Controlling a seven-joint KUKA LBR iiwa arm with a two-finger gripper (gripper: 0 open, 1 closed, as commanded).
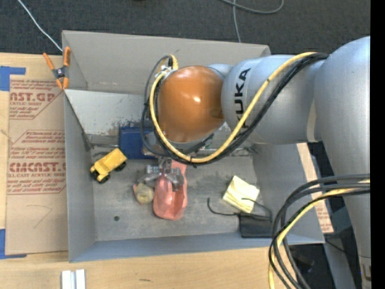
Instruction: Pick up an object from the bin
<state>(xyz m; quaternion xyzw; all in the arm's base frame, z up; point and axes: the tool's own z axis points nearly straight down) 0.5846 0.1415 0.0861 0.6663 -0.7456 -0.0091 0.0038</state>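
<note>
The grasp itself looks to be the step in hand: the claw (167, 174), spread or closed I cannot tell, sits at the far end of the pink rounded soft-looking lump (169, 202) lying near-middle in the grey metal bin (114, 221), so next probably comes a firm squeeze and a straight lift.

The arm (337, 95) is thick, rounded and pale silver-grey, with black KUKA lettering (239, 98) on one link. A glossy orange dome cover (186, 104) caps its wrist, yellow and black cables (152, 110) loop round the cover, and the small gripper (165, 173) is grey metal.
</note>
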